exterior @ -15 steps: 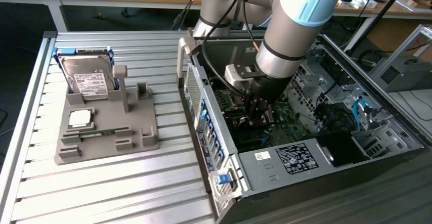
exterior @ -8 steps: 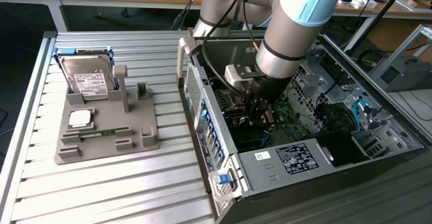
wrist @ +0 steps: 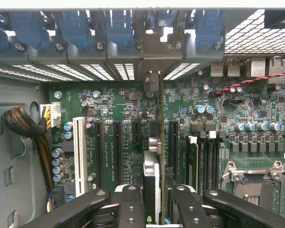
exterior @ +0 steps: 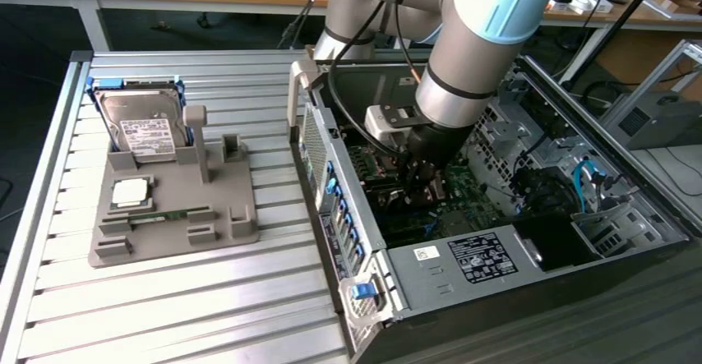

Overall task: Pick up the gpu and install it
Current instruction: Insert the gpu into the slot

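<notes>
Wrist view: the end effector (wrist: 154, 204) grips the gpu (wrist: 155, 142) edge-on between its fingers (wrist: 128, 209), the card standing upright over the motherboard (wrist: 114, 109) with its metal bracket reaching up toward the rear slot openings. The pick-up looks done. The card appears to be in line with a long black slot (wrist: 172, 145), but I cannot tell whether its edge is fully seated.

In the exterior view the arm (exterior: 461, 68) reaches down into the open case (exterior: 329, 142), and the gray tray (exterior: 230, 216) on the worktop (exterior: 164, 298) holds the hard drive (exterior: 143, 126), a chip and a memory stick (exterior: 170, 214). White labels show on the drive and on the power supply (exterior: 461, 257); their print is unreadable.
</notes>
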Tool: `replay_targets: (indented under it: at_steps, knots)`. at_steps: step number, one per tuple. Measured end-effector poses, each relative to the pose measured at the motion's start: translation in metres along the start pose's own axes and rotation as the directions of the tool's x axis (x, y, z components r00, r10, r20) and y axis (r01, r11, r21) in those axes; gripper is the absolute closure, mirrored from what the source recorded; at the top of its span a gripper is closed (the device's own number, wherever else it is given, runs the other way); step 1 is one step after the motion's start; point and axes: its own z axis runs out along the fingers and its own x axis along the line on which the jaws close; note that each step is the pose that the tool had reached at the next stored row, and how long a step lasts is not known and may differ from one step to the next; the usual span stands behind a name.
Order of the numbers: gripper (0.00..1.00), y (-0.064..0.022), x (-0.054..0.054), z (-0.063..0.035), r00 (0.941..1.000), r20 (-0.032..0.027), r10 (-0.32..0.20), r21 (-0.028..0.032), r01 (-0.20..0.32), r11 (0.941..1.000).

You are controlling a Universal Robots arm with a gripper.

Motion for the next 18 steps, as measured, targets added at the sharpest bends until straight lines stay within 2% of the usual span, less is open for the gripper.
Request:
replay_targets:
  at_steps: [3,4,8,14,15,18]
  knots:
    - [0.71,0.0,0.0,0.0001,1.0,0.0003,0.0,0.0001,0.0,1.0]
    - [0.65,0.0,0.0,0.0001,1.0,0.0002,0.0,0.0001,0.0,1.0]
    - [0.65,0.0,0.0,-0.0015,1.0,-0.0006,0.0,-0.0002,0.0,1.0]
    - [0.65,0.0,-0.002,-0.0293,1.0,-0.0002,0.0,0.0,0.0,1.0]
    - [0.65,0.0001,-0.004,-0.0348,1.0,-0.0009,0.0,0.0,0.0,1.0]
    - [0.65,0.0,-0.008,-0.0412,1.0,-0.0064,-0.001,0.0001,0.001,1.0]
